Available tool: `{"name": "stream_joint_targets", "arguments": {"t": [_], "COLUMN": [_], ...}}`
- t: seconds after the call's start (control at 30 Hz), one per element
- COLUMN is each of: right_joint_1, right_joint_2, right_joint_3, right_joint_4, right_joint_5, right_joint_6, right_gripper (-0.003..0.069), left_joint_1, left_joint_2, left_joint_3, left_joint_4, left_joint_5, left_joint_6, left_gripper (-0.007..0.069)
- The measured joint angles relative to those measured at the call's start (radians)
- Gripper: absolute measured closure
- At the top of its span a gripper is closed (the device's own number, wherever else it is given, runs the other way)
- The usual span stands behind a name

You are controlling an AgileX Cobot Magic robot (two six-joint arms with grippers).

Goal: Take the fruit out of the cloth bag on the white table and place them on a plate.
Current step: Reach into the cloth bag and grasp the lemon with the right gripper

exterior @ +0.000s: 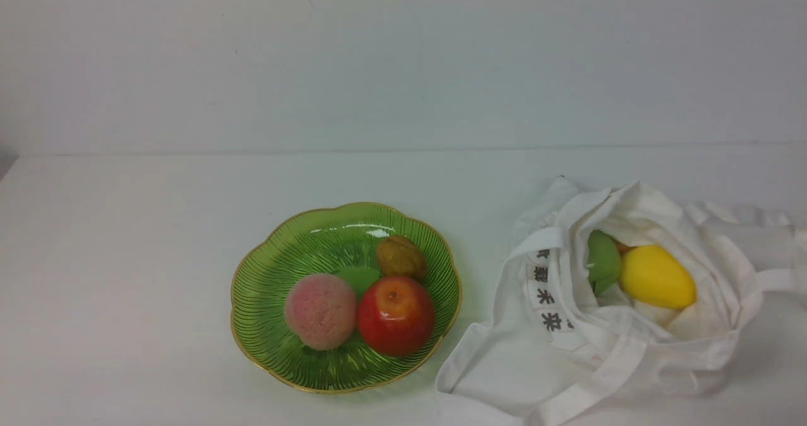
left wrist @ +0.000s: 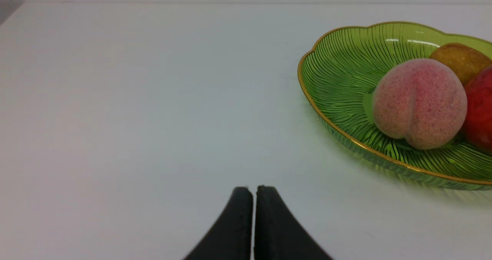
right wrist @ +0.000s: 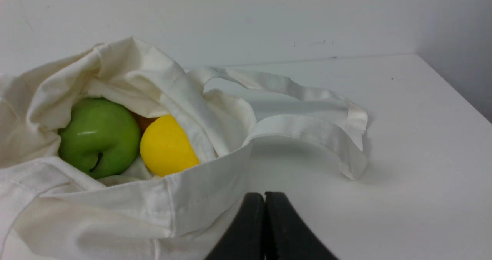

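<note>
The white cloth bag [exterior: 599, 325] lies open at the right of the white table [exterior: 126, 256]. Inside it are a yellow lemon [exterior: 657, 277], a green fruit [exterior: 603, 261] and a sliver of an orange one [exterior: 623, 247]. They also show in the right wrist view: the bag [right wrist: 127, 210], the lemon [right wrist: 166, 146], the green fruit [right wrist: 99, 137], the orange one [right wrist: 143, 121]. The green plate [exterior: 277, 268] holds a peach, a red apple and a brownish fruit. My left gripper [left wrist: 253, 190] is shut, empty, left of the plate [left wrist: 338, 67]. My right gripper [right wrist: 265, 196] is shut, empty, beside the bag's mouth. Neither gripper shows in the front view.
On the plate sit a fuzzy pink peach [exterior: 320, 311], a shiny red apple [exterior: 396, 316] and a brownish fruit [exterior: 401, 258]. The bag's strap handles [right wrist: 307, 114] loop out over the table to the right. A white wall stands behind the table.
</note>
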Motion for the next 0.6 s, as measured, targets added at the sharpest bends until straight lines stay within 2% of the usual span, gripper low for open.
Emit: {"name": "stream_joint_targets", "arguments": {"t": [0.6], "right_joint_1": [0.0], "right_joint_2": [0.0], "right_joint_3": [0.0], "right_joint_4": [0.0], "right_joint_5": [0.0], "right_joint_6": [0.015], "right_gripper": [0.0673], "left_joint_1": [0.0], "left_joint_2": [0.0], "left_joint_3": [0.0], "left_joint_4": [0.0], "left_joint_5": [0.0], "left_joint_6": [0.0], "left_gripper": [0.0632]}}
